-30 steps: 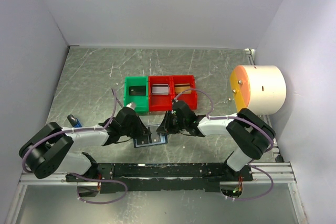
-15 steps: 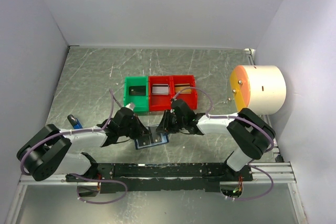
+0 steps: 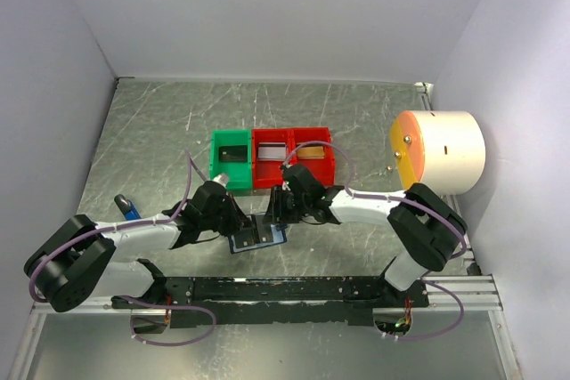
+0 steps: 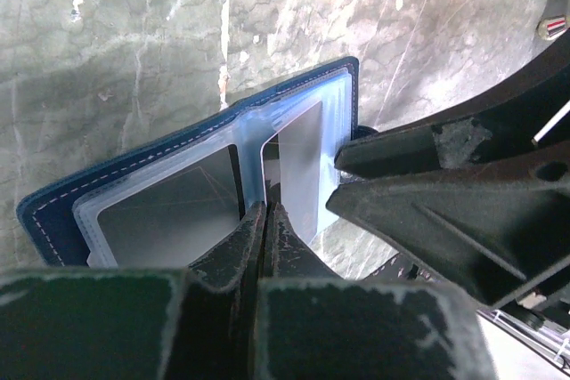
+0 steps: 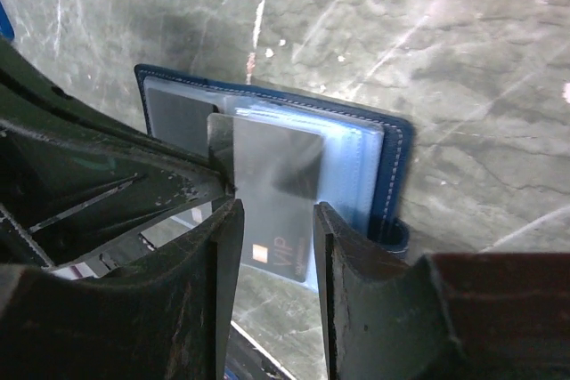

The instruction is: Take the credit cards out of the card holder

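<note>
Navy card holder nudged — left gripper now closed.

Surface: grey, scratched, marbled table.
Centre, toward rear: one green bin and two red bins, touching in a row.
Centre, nearer: card holder lay open and flat, pockets up.
Left: small blue tag.
Right edge: white drum with an orange face, on its side.
</note>
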